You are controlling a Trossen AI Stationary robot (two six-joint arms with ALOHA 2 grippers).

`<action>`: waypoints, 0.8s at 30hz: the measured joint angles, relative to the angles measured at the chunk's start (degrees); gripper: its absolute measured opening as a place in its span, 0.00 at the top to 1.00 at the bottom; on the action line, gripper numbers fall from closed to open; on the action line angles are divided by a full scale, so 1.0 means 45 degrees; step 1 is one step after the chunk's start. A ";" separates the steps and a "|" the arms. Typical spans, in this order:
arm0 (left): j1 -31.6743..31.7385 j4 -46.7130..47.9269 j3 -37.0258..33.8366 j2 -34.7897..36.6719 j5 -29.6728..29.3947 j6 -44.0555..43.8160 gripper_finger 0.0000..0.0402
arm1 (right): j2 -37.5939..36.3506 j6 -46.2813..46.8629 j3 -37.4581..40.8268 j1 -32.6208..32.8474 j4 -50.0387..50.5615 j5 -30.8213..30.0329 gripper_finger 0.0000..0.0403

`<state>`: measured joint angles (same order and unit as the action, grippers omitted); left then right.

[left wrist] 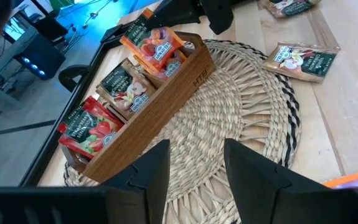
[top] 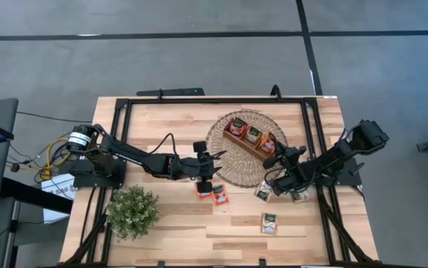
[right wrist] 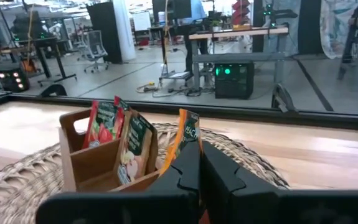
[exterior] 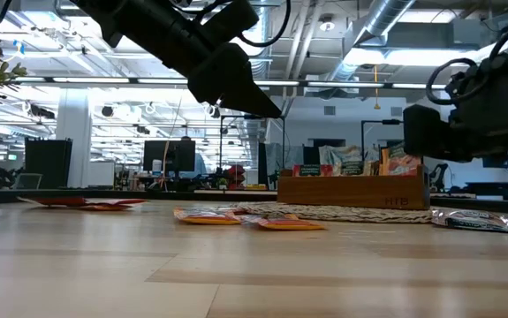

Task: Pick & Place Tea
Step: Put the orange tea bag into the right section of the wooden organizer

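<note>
Left wrist view, left gripper [left wrist: 194,171]: jaws apart with nothing between them, hanging over the woven mat [left wrist: 241,118] just beside the wooden tray [left wrist: 160,109].
Right wrist view, right gripper [right wrist: 200,171]: jaws closed on an orange sachet, aimed at the tray's orange end.
Tea already filed: red sachets [left wrist: 91,127], green-and-white sachets [left wrist: 126,87] and orange sachets [left wrist: 154,46] stand upright, one colour to each compartment.
Tea still loose: two orange-red sachets [top: 212,192] lie on the table [top: 169,223] beside the mat, just under the left gripper [top: 206,165]; two green-and-white sachets lie near the right gripper [top: 288,179]; another [top: 269,222] lies farther toward the table's front edge.
Step in hand (judged): the right gripper is setting an orange sachet into its compartment.
Next move calls for: lowering open jaws flat onto a thin loose sachet, pinching an edge, then dropping it into the matching compartment.
High view only: the full count of loose sachets, and the potted plant [top: 132,211] well apart from the work.
Low view only: how flat the loose sachets lie, and both grippers clear of the tabletop.
Wrist and high views: wrapper colours per compartment.
</note>
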<state>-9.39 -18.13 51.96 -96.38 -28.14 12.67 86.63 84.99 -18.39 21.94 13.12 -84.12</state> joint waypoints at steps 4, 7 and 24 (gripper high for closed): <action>0.0000 0.0000 0.0000 0.0000 0.0000 0.0000 0.64 | 0.0000 -0.0797 -0.0026 0.0015 -0.0086 0.0038 0.95; 0.0000 0.0000 0.0000 0.0000 0.0005 0.0000 0.64 | 0.0000 -0.1264 -0.0161 0.0013 -0.0085 0.0044 0.86; 0.0000 0.0030 0.0000 -0.0005 0.0020 -0.0001 0.64 | -0.2878 -0.9665 -0.2404 -0.0132 0.0781 0.2595 0.50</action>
<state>-9.39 -17.99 51.96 -96.40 -28.05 12.66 73.68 41.50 -29.21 21.35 16.63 -72.44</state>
